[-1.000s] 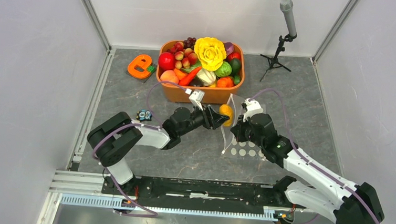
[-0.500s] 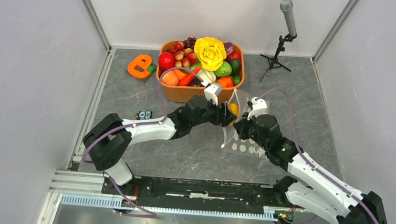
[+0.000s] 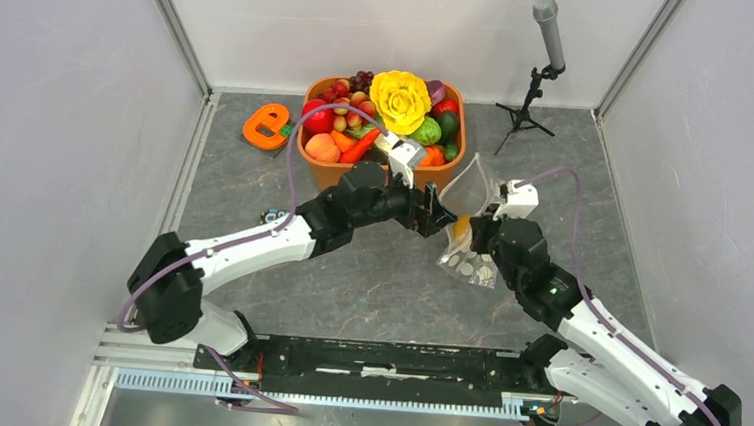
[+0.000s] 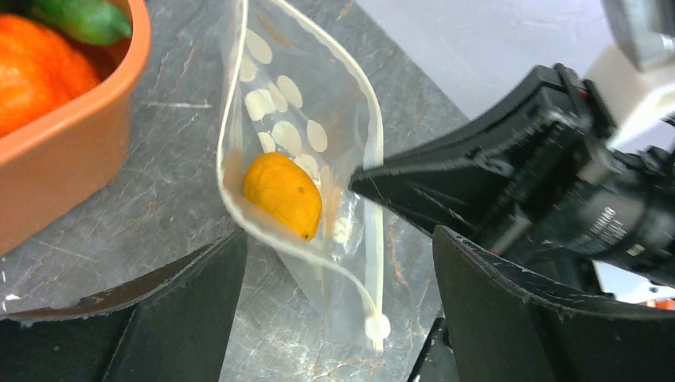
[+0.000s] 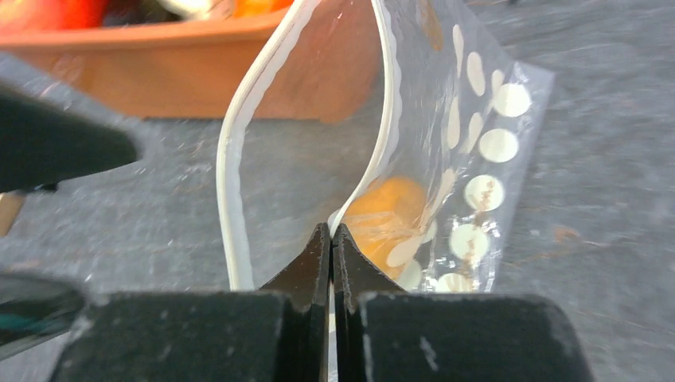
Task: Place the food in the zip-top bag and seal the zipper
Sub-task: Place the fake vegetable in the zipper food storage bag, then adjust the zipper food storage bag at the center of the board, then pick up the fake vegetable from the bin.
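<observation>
**Filling the bag: one fruit is in, the mouth is held open, and more food waits in the tub.**

Just right of centre in the top view, the right fingers are pressed fully together on the thin whitish zipper strip of the clear polka-dotted zip-top bag, holding its mouth up and gaping. A small orange-yellow toy fruit lies low inside the pouch. At frame centre, just left of the mouth, the left fingers stand spread wide and hold nothing. Beyond, at upper centre, the orange rectangular tub is heaped with glossy toy fruit and vegetables. I'd say the left arm must next back away without snagging the rim, then fetch another piece. Sealing comes later.
</observation>
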Available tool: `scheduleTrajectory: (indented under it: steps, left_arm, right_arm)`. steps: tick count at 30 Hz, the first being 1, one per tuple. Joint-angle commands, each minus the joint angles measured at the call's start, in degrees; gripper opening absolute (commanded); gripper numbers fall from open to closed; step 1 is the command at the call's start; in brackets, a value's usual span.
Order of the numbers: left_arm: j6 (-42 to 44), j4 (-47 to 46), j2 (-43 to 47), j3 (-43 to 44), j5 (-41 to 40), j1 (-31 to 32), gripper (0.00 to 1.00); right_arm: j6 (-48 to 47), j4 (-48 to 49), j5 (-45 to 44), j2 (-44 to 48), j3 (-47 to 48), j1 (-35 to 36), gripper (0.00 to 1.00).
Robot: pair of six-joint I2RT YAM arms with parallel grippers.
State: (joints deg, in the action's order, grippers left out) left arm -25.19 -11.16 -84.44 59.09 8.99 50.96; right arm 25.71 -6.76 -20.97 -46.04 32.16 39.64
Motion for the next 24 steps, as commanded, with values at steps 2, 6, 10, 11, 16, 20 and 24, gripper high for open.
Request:
scheduleTrajectory:
  steps: [2, 6, 10, 11, 16, 20, 24]
  left_arm:
    - [5.0, 0.2, 7.4, 0.2, 1.2, 0.2, 0.93]
    - [7.3, 2.7, 9.8, -0.4, -4.8, 0.2, 0.95]
    - [7.9, 3.2, 11.2, -1.2, -10.0, 0.1, 0.98]
    - [7.8, 3.3, 11.2, -1.3, -11.0, -0.1, 0.98]
    - [6.7, 4.3, 11.7, -1.9, -11.9, -0.6, 0.98]
    - [7.0, 4.9, 12.8, -2.4, -13.5, -0.9, 0.98]
    - [7.7, 6.0, 12.6, -2.1, -15.0, -1.6, 0.99]
  right_arm:
    - [-0.3, -6.2, -19.0, 2.5, 8.0, 0.0, 0.00]
    - [-11.4, -3.1, -16.0, 3.5, 11.8, 0.1, 0.00]
    - [-18.3, -24.2, -4.6, -14.4, 29.7, -1.1, 0.00]
    - [-15.4, -32.9, -8.2, -18.8, 35.4, -0.9, 0.00]
    - [-17.2, -17.8, 10.0, -11.7, 25.3, -1.8, 0.00]
    - [-18.9, -25.9, 6.4, -14.4, 31.7, -1.9, 0.00]
    - [-21.7, -31.4, 4.3, -17.6, 34.4, -2.0, 0.00]
